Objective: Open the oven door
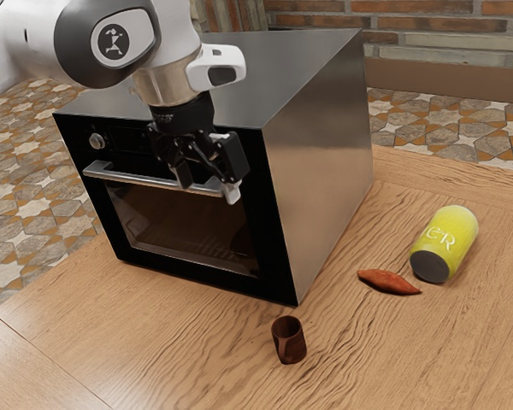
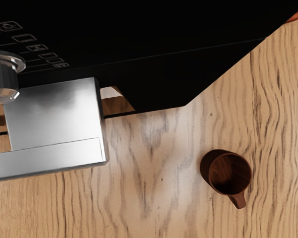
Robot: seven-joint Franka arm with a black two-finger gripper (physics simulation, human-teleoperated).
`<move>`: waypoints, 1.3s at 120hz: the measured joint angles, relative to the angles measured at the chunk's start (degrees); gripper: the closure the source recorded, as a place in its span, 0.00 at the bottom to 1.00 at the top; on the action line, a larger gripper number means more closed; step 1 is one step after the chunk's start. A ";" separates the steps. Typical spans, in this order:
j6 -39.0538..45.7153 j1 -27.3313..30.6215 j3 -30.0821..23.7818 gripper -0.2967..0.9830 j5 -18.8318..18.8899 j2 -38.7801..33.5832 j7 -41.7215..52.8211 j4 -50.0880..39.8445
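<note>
The black gripper (image 1: 209, 186) is at the oven front, by the end of the handle toward the exterior view's right. Its fingers stand apart, and whether either touches the bar cannot be told. The silver handle (image 1: 137, 177) runs across the top of the dark glass oven door (image 1: 179, 224), which looks flush with the frame. In the wrist view the handle (image 2: 54, 124) is large and close under the hand, beside the black oven front (image 2: 154, 64) and the round knob (image 2: 2, 77).
A brown mug (image 1: 289, 340) stands on the wooden table (image 1: 197, 350) before the oven; the wrist view has the mug (image 2: 230, 173) too. Farther toward the exterior view's right lie a reddish-orange pointed item (image 1: 389, 282) and a yellow can (image 1: 445, 243). The metal oven body (image 1: 316, 171) rises behind the gripper.
</note>
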 joint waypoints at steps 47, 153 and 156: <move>-0.87 -2.24 1.85 0.23 -0.26 -7.54 3.87 8.93; 20.84 -4.93 22.52 0.23 8.44 -36.77 70.43 -30.22; 20.76 -5.35 22.45 0.23 9.05 -35.86 71.62 -30.00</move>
